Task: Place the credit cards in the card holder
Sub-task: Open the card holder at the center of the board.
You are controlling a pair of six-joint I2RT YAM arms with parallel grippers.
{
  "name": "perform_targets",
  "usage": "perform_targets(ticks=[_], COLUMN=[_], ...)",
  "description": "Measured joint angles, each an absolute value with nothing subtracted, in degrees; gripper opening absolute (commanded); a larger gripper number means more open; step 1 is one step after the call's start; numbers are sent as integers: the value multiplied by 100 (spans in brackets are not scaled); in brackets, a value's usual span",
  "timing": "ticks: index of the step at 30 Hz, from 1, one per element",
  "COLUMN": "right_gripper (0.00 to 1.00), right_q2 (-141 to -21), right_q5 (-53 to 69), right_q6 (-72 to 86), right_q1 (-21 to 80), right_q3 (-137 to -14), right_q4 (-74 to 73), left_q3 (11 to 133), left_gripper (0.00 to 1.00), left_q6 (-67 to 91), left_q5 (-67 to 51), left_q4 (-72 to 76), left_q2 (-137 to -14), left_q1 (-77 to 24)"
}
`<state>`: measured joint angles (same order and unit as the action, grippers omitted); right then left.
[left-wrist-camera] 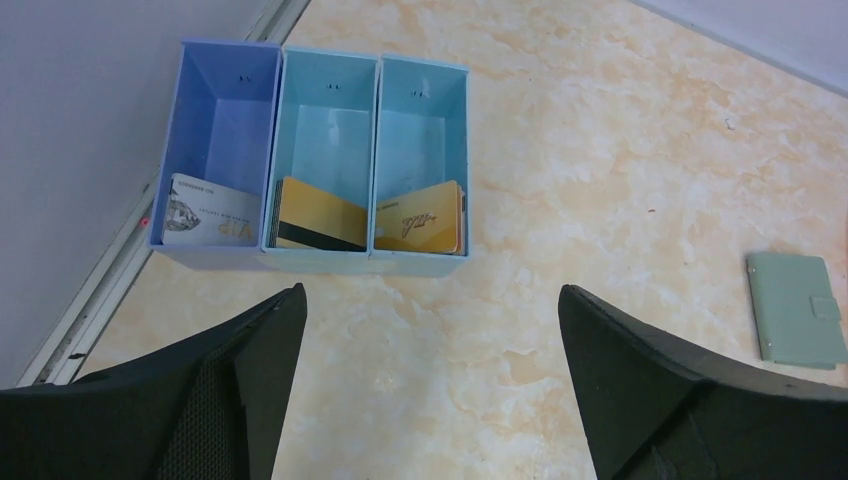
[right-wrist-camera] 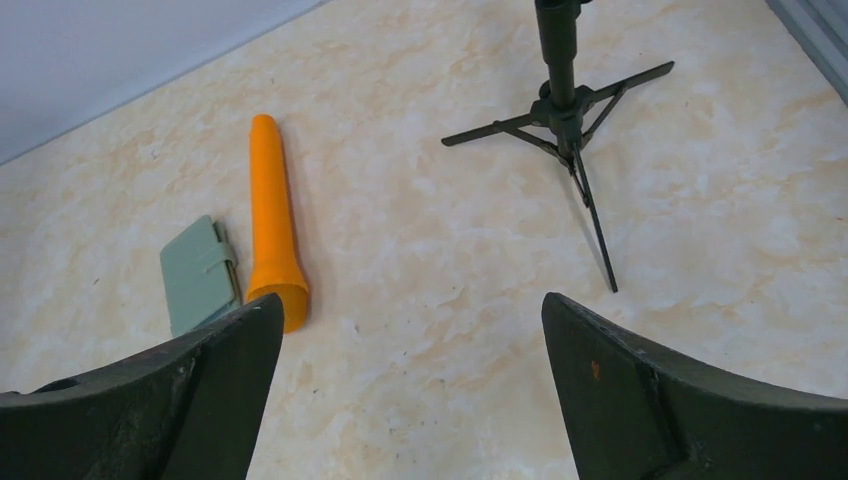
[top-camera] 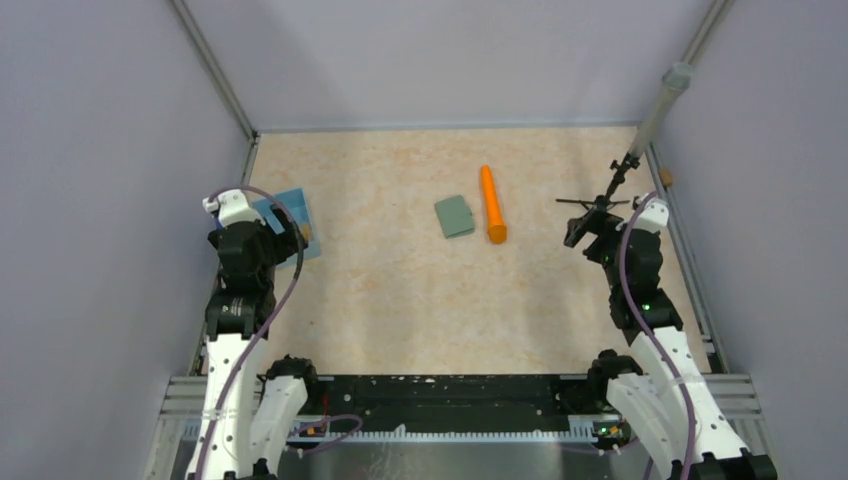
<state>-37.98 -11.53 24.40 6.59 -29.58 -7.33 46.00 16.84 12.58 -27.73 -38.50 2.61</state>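
My left gripper (left-wrist-camera: 432, 300) and right gripper (right-wrist-camera: 412, 305) hung wide open, empty. The credit cards (left-wrist-camera: 320, 220) leaned inside the blue three-compartment tray (left-wrist-camera: 325, 57); the card holder (left-wrist-camera: 797, 308) lay closed mid-desk (left-wrist-camera: 600, 150), just beside an orange cylinder (right-wrist-camera: 272, 215). Thin cards crowded against the walls could, I judged, slip my pinch or lift doubled.

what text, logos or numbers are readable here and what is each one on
"VIP", probably, on the pale card in the left compartment of the blue tray; the smaller print above it is too small to read.
"VIP", probably, in slanted script on the gold card in the right compartment.
No text shows on the striped card, card holder or orange cylinder.
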Motion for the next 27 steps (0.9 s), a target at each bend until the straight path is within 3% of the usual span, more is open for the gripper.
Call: perform_targets(ticks=[7,12,20,24,27], right_gripper=[99,94,76,63,59], right_q2=[-3938,-4685,-6403,-7450,-8350], right_q5=[-301,679,913,915,987], right_q6=[2180,2023,1900,1839,1835], right_q1=[659,714,2051,2663,2810], right_q3=[-3024,-3334,-4635,-5489,-6090], right_q4=[-659,-613,-770,-915,-1015], left_q3=[4668,4705,5450,5369,5306], left_gripper=[99,99,99,99,99], left_q6=[1695,1684,1916,1890,1846], left_q5=[1028,499,-1194,-1389,-1402], left_q4=[-2864,-2919,-2792,-2724,-2744], left_q2=[-4313,-4718,-5470,-5476,-5476], left_q1=[266,263,200,200,200])
